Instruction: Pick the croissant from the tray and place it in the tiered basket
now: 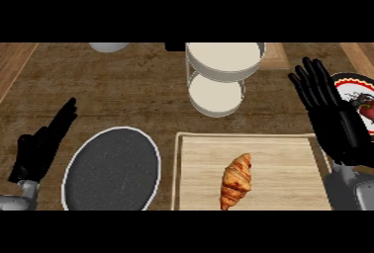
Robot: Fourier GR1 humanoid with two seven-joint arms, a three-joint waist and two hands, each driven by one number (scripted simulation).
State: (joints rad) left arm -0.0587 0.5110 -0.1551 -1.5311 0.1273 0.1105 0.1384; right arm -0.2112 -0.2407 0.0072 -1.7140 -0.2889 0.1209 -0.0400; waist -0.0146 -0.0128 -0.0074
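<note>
A golden-brown croissant [237,180] lies lengthwise on the pale wooden tray [285,148] at the lower middle-right. Beyond the tray stands the white tiered basket [219,62], its upper bowl at the top edge and a smaller bowl below it. My right hand [332,116] is open, fingers straight and pointing away, along the tray's right side and apart from the croissant. My left hand [44,143] is open with fingers up near the left edge, resting.
A dark speckled oval plate with a white rim [111,170] lies left of the tray. A black, white and red plate [361,99] sits behind my right hand. A grey round object [110,47] shows at the top left.
</note>
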